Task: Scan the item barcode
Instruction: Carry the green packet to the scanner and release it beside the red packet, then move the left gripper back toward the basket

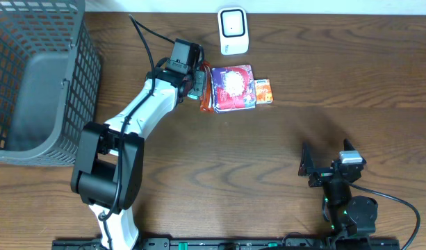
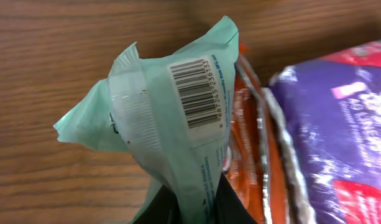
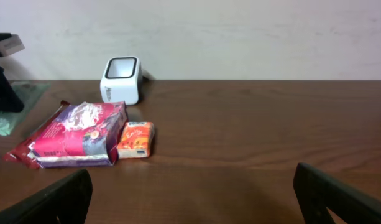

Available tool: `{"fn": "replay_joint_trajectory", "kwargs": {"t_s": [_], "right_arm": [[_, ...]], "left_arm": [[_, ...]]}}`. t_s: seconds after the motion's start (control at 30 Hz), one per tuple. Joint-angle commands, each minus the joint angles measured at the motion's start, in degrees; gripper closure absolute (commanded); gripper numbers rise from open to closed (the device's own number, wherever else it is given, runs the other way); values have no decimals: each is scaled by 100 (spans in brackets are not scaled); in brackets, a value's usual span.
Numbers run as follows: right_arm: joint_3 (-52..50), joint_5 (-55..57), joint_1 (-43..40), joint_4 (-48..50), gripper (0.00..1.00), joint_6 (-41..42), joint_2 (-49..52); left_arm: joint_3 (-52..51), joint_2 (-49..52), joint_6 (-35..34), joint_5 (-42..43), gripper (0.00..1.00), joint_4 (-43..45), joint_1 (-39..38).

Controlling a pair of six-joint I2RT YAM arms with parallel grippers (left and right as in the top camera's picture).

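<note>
On the wooden table (image 1: pixel 282 139), your left gripper (image 2: pixel 190 205) is closed tight on the green packet (image 2: pixel 146 124), so turn its barcode (image 2: pixel 196 92) squarely toward the white scanner (image 1: pixel 233 30)

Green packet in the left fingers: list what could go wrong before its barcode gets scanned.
1. The green packet is pinched at one end by the left fingers. Its film is crumpled, so the barcode may bend and misread.
2. It looks pressed against the orange wrapper, which might get dragged along.
3. The scanner stands just beyond the purple bag, so a low swing could knock either.
</note>
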Motion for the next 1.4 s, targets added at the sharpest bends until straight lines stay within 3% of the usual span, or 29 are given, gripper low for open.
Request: {"fn": "replay_joint_trajectory", "kwargs": {"t_s": [0.0, 0.07, 0.27, 0.47, 0.63, 0.73, 0.8, 0.93, 1.07, 1.17, 1.37], "right_arm": [[-9, 46, -13, -24, 1, -44, -4], [-9, 46, -13, -24, 1, -44, -4], [-9, 46, -13, -24, 1, -44, -4], [-9, 46, -13, -24, 1, -44, -4], [-9, 46, -13, -24, 1, -44, -4], [-9, 46, -13, -24, 1, -44, -4], [-9, 46, -13, -24, 1, -44, -4], [-9, 46, -13, -24, 1, -44, -4], [-9, 46, -13, -24, 1, -44, -4], [-9, 46, -13, -24, 1, -44, -4], [-9, 46, -13, -24, 1, -44, -4]], "left_arm": [[4, 26, -619, -337, 92, -20, 9], [-2, 105, -861, -337, 92, -15, -15], [-2, 280, -874, -341, 50, 28, -35], [26, 7, -487, -345, 38, 251, -7], [79, -494, 260, -448, 38, 332, 63], [79, -743, 520, -1167, 40, 251, 186], [79, -798, 538, -1631, 48, 140, 317], [79, -793, 940, -1956, 73, -166, 680], [79, -796, 1091, -1958, 85, -350, 1049], [79, -796, 1091, -1958, 91, -459, 1327], [79, -796, 1222, -1954, 92, -551, 1790]]}}
